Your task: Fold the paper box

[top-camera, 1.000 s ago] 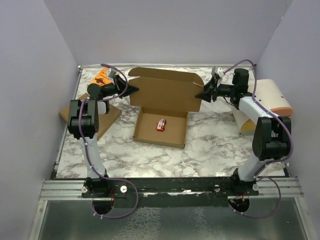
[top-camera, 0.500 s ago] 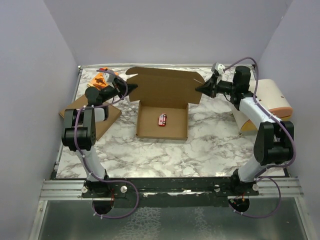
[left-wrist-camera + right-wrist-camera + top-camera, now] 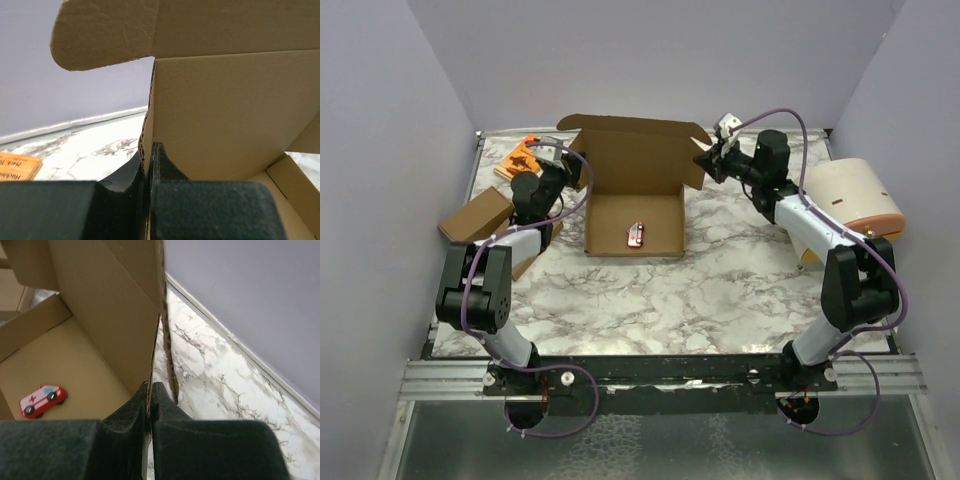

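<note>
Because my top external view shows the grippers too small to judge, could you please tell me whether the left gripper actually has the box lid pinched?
Observer: Yes. The left wrist view shows the left gripper shut on the paper box, with the lid's side edge clamped inside it.
Operator: Thank you; and the right one?
Observer: The right gripper is shut on the lid's opposite edge, with cardboard clamped inside it too.
Operator: What is the red thing inside the box?
Observer: A red-and-white toy ambulance with a cross on it, lying on the box floor.
</note>
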`<state>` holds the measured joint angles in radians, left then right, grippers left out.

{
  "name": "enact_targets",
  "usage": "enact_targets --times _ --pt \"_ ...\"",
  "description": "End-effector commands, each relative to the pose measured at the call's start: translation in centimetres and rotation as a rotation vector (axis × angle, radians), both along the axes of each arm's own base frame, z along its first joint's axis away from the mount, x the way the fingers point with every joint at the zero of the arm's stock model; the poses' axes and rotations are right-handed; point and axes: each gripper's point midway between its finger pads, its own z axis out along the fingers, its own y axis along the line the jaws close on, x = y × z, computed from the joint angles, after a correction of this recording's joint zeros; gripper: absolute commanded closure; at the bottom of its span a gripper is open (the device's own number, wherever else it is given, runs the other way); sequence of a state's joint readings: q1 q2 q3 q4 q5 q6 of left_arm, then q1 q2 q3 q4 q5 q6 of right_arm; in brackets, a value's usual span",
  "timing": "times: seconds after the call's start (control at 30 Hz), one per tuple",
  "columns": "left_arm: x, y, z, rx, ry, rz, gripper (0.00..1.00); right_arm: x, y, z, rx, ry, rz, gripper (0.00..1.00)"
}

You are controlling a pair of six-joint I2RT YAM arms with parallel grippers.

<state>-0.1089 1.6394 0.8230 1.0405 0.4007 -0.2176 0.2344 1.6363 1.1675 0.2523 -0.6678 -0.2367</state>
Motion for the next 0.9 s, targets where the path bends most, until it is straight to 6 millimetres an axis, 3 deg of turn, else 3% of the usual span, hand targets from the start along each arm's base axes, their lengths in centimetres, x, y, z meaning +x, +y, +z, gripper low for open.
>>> enact_targets --times 0.0,0.3,0.47,0.73,0.77,0.87 --pt "0.8 -0.3 0.1 -0.064 0.039 0.127 1.0 2.5 1.6 2.9 0.06 -0.08 -0.201 0.99" --pt "0.7 -1.5 -1.0 -0.046 0.082 0.27 1.0 3.3 2.8 3.4 0.115 -0.158 -0.522 0.99" --pt "0.8 -2.4 -1.6 -0.034 0.087 0.342 1.0 3.7 3.4 2.8 0.15 -0.146 -0.599 0.99" --pt "-0.4 -4.6 -2.4 0.028 0.056 0.441 1.0 2.3 3.2 1.5 0.196 -0.162 -0.667 0.99" --pt "-0.3 -4.8 -3.7 0.044 0.074 0.448 1.0 2.2 3.0 1.4 0.202 -0.163 -0.673 0.99" --pt "-0.6 -5.1 -4.5 0.044 0.086 0.466 1.0 1.5 2.7 1.1 0.23 -0.161 -0.677 0.99"
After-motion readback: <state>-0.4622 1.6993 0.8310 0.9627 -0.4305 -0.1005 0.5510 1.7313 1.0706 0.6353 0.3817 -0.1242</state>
